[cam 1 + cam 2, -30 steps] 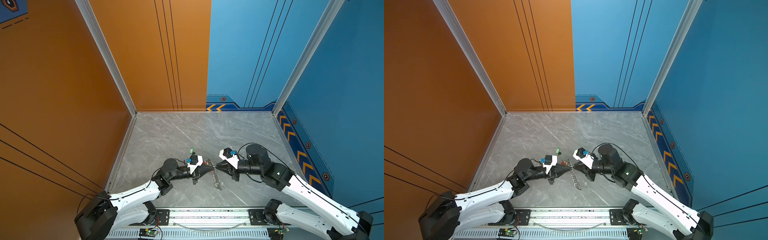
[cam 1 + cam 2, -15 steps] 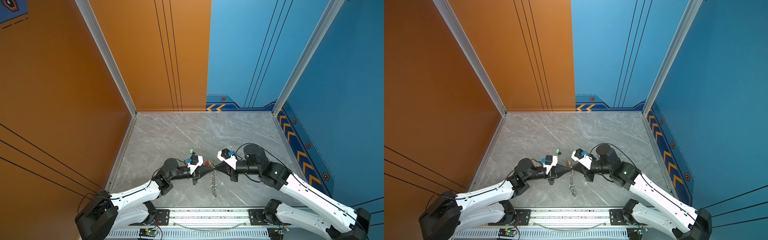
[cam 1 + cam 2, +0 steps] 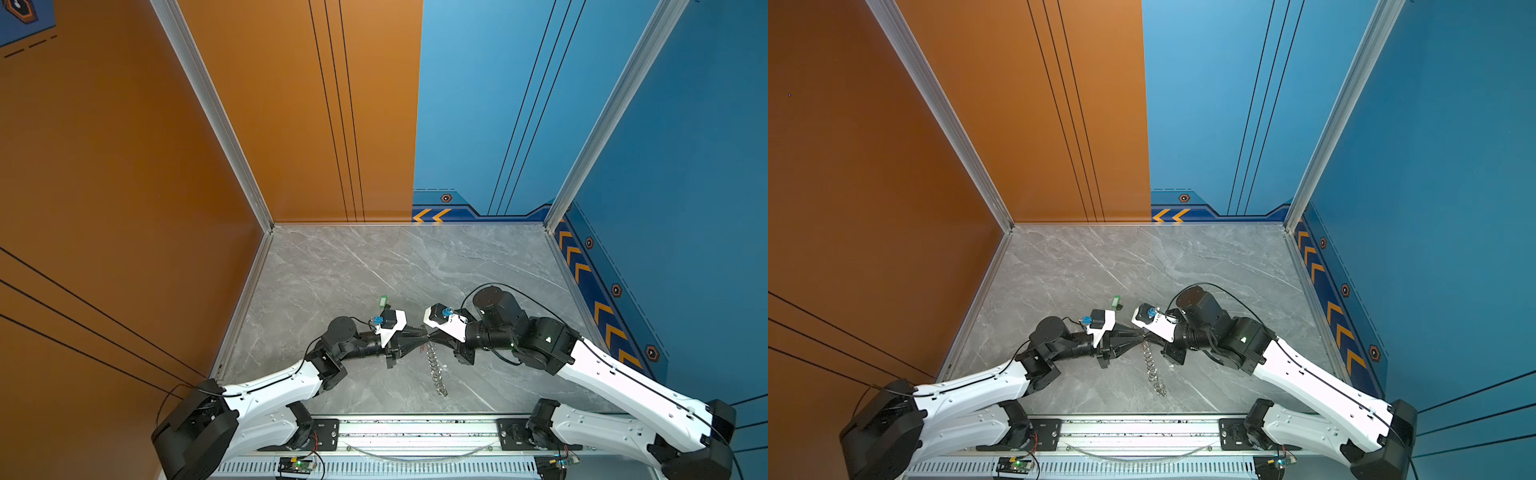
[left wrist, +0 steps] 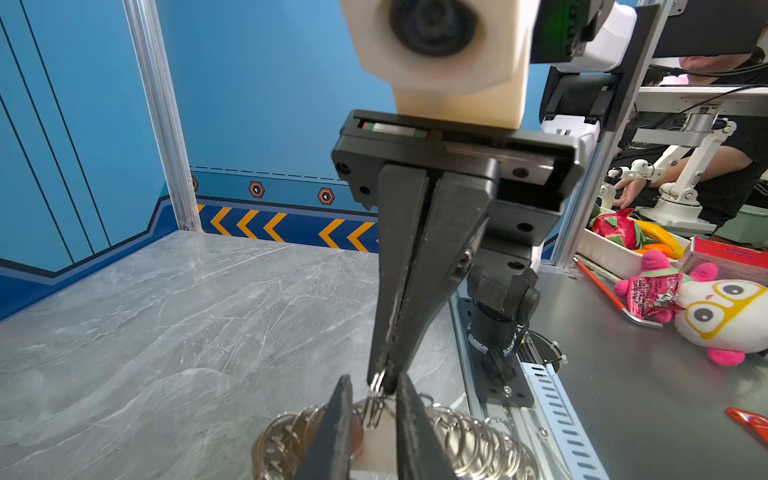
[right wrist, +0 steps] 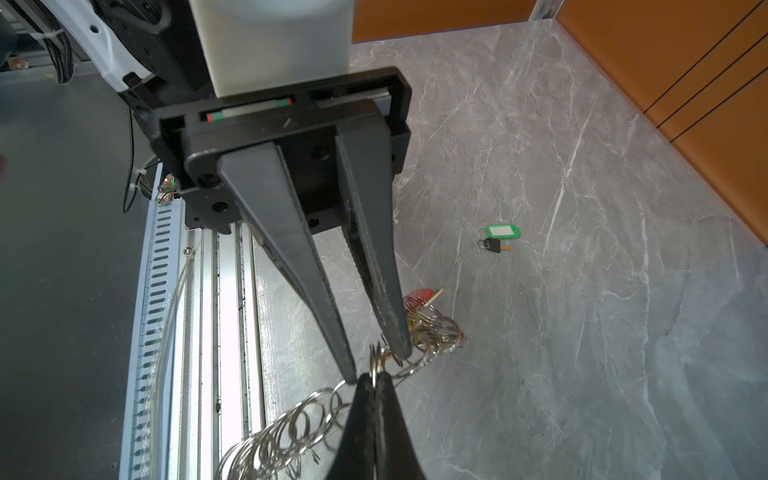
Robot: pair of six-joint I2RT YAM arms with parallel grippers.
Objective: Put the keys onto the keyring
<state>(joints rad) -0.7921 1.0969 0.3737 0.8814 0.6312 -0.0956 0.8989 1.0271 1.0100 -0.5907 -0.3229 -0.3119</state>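
Note:
The keyring [image 3: 434, 365] hangs as a chain of silver wire rings [image 4: 478, 440] from where both grippers meet, low over the grey floor, in both top views [image 3: 1152, 370]. My right gripper [image 5: 374, 376] is shut on one ring at its top end. My left gripper [image 4: 373, 377] stands open around that same ring, its fingers [image 5: 374, 257] on either side and not pinching. A red-tagged key [image 5: 420, 296] sits among the rings just behind the left fingertips. A key with a green tag [image 5: 502, 232] lies alone on the floor beyond the left wrist [image 3: 383, 300].
The aluminium base rail [image 3: 415, 428] runs along the front edge, right under the hanging rings. Orange and blue walls close in the grey marble floor [image 3: 374, 266]. Outside the cell are a plush toy [image 4: 723, 316] and a tray of toy fruit [image 4: 623, 237].
The right gripper moved in and shut on the top ring that the left gripper held. The left jaws have now parted a little. The hanging chain's lower end swung slightly.

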